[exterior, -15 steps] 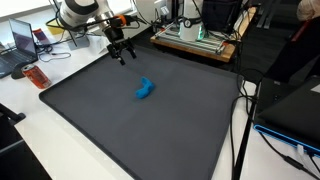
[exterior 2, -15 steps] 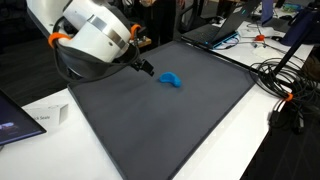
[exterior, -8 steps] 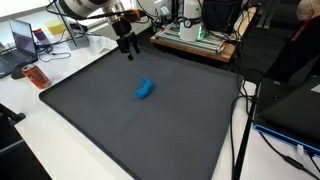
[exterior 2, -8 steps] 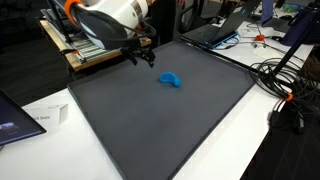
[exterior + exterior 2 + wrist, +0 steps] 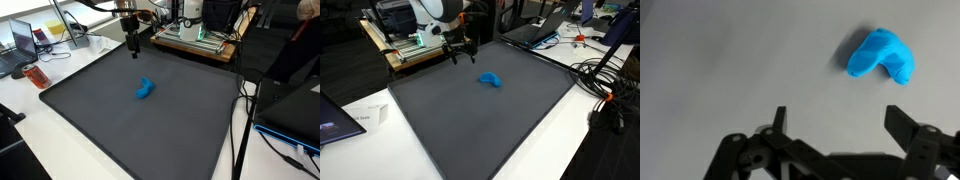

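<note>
Your black two-fingered gripper (image 5: 836, 116) hangs over the dark grey mat (image 5: 120, 130), jaws spread wide, holding nothing. The small curved blue piece (image 5: 883, 55) lies flat near the mat's middle, apart from the fingers. Centre it between them before you lower. I see no container on the mat.

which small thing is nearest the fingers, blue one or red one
The blue curved lump, alone on the dark mat near the open fingers; the red one lies farther off on the white table.
</note>
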Robot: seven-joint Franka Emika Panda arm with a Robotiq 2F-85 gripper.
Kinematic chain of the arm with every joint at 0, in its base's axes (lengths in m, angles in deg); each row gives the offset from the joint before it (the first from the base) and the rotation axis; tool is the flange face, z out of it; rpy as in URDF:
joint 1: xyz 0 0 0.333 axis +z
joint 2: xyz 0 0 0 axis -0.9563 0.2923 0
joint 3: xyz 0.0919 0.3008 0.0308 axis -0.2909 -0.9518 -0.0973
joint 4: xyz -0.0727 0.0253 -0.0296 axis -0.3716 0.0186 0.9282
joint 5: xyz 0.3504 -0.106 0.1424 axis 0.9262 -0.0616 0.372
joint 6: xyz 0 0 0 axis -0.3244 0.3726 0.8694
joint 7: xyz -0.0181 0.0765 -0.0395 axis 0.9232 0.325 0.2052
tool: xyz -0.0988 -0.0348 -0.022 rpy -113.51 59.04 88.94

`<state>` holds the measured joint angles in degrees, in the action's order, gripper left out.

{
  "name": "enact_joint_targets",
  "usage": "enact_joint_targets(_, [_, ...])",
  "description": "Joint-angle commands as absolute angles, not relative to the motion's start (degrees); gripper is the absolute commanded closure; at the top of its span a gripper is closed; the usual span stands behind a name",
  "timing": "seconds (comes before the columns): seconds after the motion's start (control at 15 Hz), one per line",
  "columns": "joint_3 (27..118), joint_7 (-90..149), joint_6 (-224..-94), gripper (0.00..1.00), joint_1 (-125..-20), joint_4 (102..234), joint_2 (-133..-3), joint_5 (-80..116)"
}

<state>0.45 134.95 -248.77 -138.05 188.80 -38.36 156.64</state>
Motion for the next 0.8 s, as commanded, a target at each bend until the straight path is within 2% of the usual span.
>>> enact_joint_targets(0.0, [1.4, 133.6, -241.9, 0.0, -137.3, 196.2, -49.1, 154.5])
enact_joint_targets(0.73, [-0.6, 134.6, -234.9, 0.0, -130.9, 203.9, -67.7, 154.5])
